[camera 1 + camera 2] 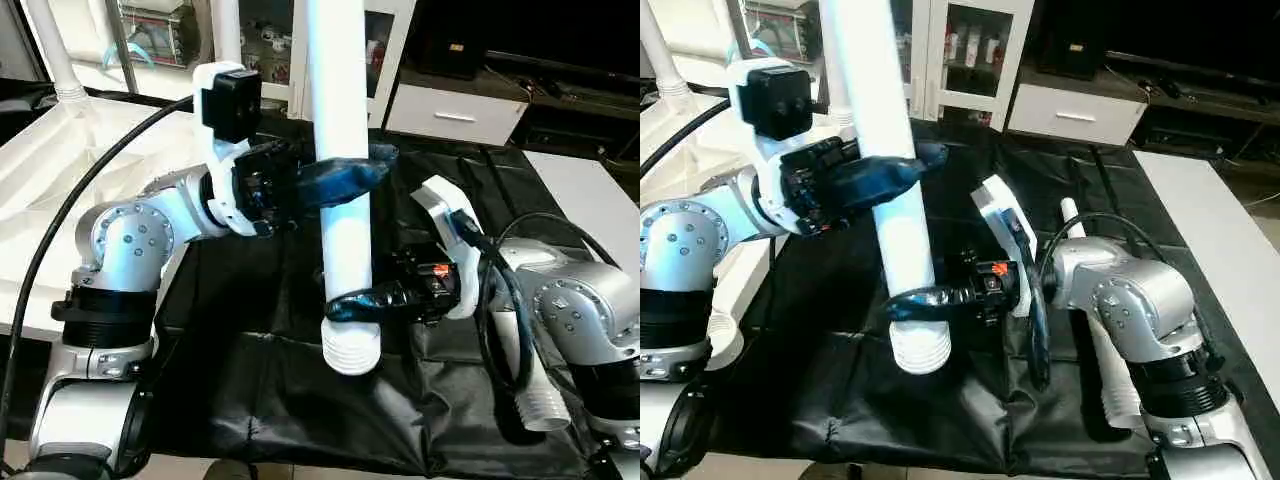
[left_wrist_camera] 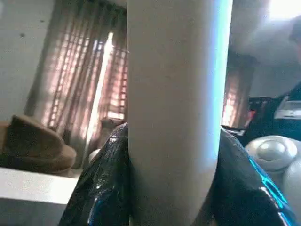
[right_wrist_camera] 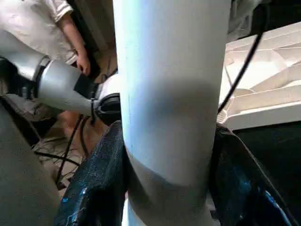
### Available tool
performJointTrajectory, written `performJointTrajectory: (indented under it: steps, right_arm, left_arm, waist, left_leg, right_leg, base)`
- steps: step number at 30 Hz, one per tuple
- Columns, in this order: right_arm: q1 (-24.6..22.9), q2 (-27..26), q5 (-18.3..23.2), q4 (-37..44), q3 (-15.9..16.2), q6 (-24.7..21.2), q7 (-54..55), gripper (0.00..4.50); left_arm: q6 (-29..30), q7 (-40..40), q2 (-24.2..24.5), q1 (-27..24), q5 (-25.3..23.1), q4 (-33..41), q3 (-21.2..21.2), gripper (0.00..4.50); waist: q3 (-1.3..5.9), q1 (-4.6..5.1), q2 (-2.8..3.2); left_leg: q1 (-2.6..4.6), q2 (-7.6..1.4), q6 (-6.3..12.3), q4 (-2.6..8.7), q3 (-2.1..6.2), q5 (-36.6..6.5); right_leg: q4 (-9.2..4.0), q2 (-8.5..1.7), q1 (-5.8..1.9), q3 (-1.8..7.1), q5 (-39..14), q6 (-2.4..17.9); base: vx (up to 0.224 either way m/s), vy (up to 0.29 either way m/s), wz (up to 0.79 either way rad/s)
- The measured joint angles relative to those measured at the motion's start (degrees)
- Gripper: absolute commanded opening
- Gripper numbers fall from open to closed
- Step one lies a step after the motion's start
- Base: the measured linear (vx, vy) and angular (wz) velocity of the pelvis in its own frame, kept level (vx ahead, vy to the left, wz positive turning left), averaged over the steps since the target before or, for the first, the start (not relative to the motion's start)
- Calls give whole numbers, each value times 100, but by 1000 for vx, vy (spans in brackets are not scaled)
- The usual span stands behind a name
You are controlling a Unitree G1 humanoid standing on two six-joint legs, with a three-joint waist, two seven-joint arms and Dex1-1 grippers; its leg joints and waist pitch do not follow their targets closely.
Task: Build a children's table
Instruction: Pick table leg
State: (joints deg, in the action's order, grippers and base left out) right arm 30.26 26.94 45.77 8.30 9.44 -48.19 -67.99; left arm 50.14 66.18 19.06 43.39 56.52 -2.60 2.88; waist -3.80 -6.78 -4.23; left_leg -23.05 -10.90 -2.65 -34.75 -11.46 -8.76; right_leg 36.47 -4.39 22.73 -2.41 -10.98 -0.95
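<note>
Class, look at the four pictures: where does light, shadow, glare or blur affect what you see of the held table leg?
Left eye view: the leg is brightly lit and washed out. Left wrist view: the leg is soft and close, a bright edge down one side, glare on a black finger. Right wrist view: a grey shadow band crosses the leg above the fingers.

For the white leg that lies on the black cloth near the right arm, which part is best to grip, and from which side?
Judging by its pose, grip the spare leg on its smooth tube just above the ribbed end, coming from above with the fingers across its width. It lies flat on the black cloth, and the right forearm covers its upper part, so only the lower stretch is free.
</note>
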Motion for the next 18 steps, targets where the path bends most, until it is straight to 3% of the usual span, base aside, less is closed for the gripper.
performJointTrajectory:
  steps: [5, 12, 18]
  right_arm:
    - [1, -259, -443, -145, -24, 399, 608, 188]
    - [179, -639, -1463, -566, -47, 1236, 1862, 187]
    - [338, -827, -2794, -960, 195, 1797, 3255, 187]
  left_arm:
    - [-88, -629, -2, 19, -371, -57, 52, 293]
    - [-388, -1812, -83, 3, -921, -184, 232, 341]
    - [-439, -3543, -534, -173, -1505, 115, 518, 383]
  waist:
    - [1, 2, -2]
    - [1, 10, -2]
    - [2, 25, -4]
  left_leg:
    - [1, -1, -5, 0, 0, 3]
    - [-2, 0, -7, 1, 0, 4]
    - [-4, 0, -8, 2, 0, 5]
  right_leg:
    - [4, 0, 1, 0, 0, 0]
    - [2, 0, 3, 0, 0, -1]
    - [-3, 0, 2, -1, 0, -1]
  base:
    - [0, 0, 0]
    - [0, 0, 0]
    - [0, 0, 0]
